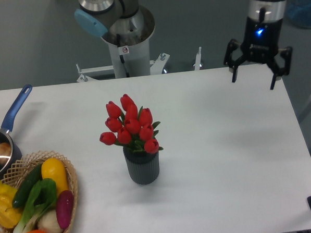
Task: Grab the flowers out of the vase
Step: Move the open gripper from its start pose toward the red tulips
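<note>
Flowers (129, 124) stand upright in the vase (142, 168) at the centre of the frame, slightly left. The red buds and green leaves rise above the vase mouth; the stems are hidden inside. The vase rests on the white table (225, 144). This upright seating leaves the bunch open to access from above. The gripper (252, 79) hangs at the upper right of the frame, well apart from the flowers, its fingers spread and holding nothing. A wicker basket (70, 178) of vegetables and a blue-handled saucepan (7, 129) occupy the lower left, clear of a direct approach path.
</note>
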`<state>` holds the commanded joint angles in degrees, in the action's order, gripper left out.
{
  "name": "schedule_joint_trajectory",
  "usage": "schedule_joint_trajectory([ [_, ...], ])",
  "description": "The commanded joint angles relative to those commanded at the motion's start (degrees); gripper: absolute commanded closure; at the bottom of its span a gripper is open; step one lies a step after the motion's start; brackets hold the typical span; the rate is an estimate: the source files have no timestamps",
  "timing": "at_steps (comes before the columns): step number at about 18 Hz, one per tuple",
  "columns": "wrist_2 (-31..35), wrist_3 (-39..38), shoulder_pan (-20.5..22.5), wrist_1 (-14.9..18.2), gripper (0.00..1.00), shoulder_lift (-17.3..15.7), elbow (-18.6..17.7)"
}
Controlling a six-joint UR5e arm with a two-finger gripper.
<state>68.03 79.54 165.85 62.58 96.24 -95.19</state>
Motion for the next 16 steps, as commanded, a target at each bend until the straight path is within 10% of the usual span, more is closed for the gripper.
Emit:
schedule_joint_trajectory([
  [16, -7.47, 0.17, 1.58, -1.93, 0.00, 4.40, -3.60],
])
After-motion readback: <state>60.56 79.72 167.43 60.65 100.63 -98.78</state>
